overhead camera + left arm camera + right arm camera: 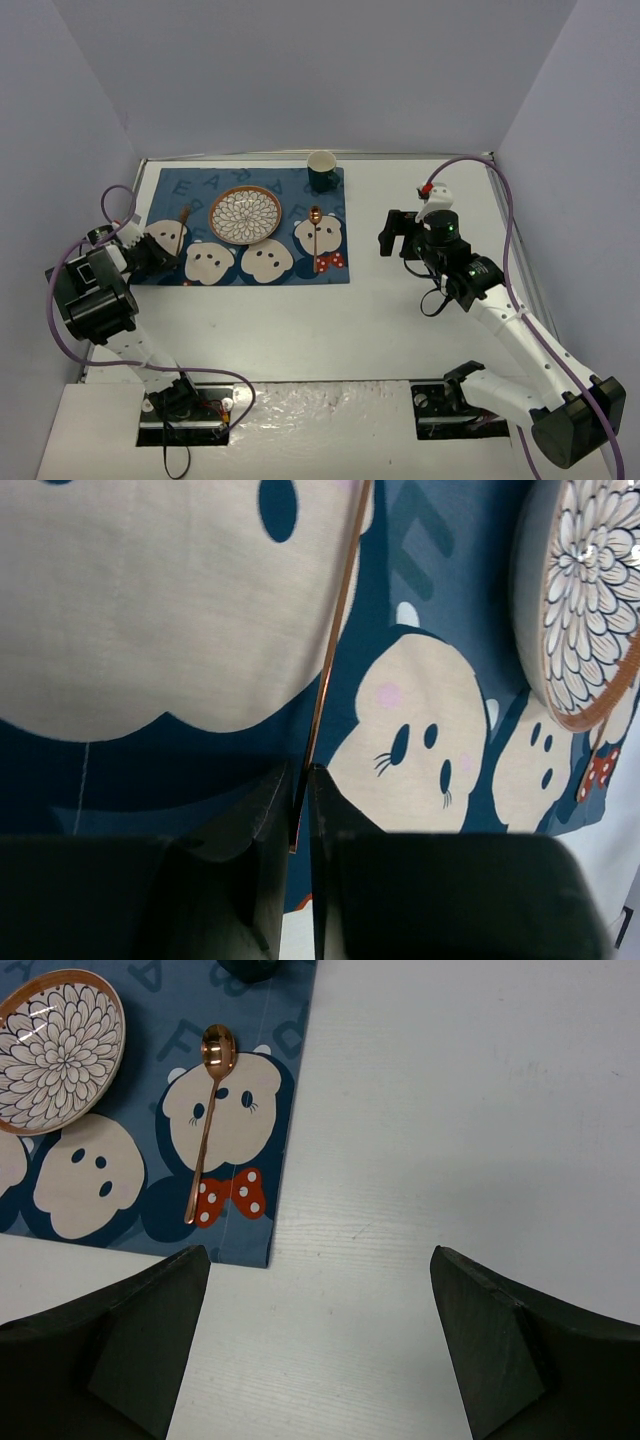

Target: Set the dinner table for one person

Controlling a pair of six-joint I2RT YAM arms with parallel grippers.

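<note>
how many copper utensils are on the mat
2. A spoon lies on the placemat right of the plate. A thinner copper utensil lies left of the plate, its handle end between the fingers of the left gripper; its head isn't clear. No others show.

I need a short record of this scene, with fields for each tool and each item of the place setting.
left tool: shut on thin copper utensil, left of plate
right tool: open, above dinner table, right of placemat
plate: centre of placemat
spoon: on placemat, right of plate
cup: placemat's far right corner
</note>
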